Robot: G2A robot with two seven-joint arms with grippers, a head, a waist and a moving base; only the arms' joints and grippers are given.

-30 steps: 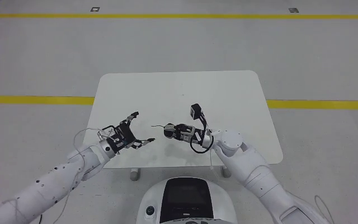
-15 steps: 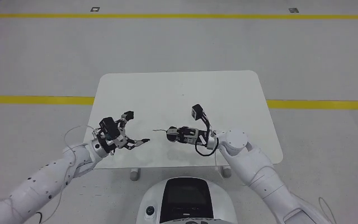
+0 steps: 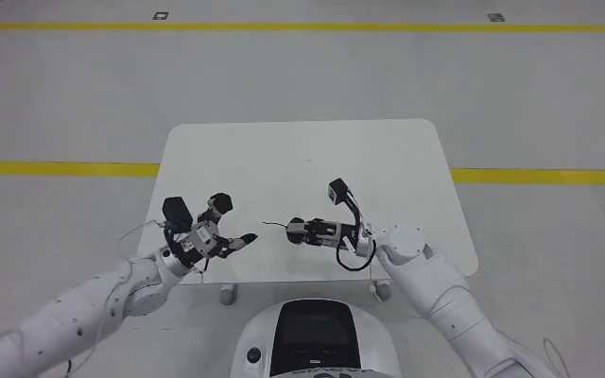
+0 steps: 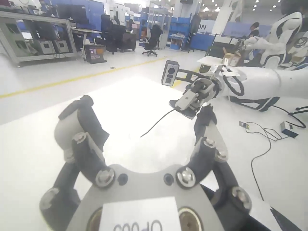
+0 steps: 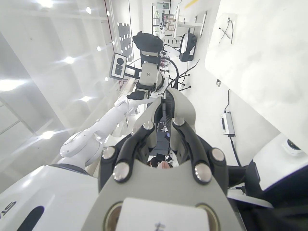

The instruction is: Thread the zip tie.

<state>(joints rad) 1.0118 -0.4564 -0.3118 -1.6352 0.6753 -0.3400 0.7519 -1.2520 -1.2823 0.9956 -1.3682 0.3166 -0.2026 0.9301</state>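
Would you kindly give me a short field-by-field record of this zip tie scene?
table: white
right gripper: shut on zip tie
zip tie: thin, dark; free tail points toward left gripper, not touching it
left gripper: open, empty, over the table's near edge
threading: not yet done; no loop seen

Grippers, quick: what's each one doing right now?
Left gripper: open, holding nothing.
Right gripper: shut on the zip tie.
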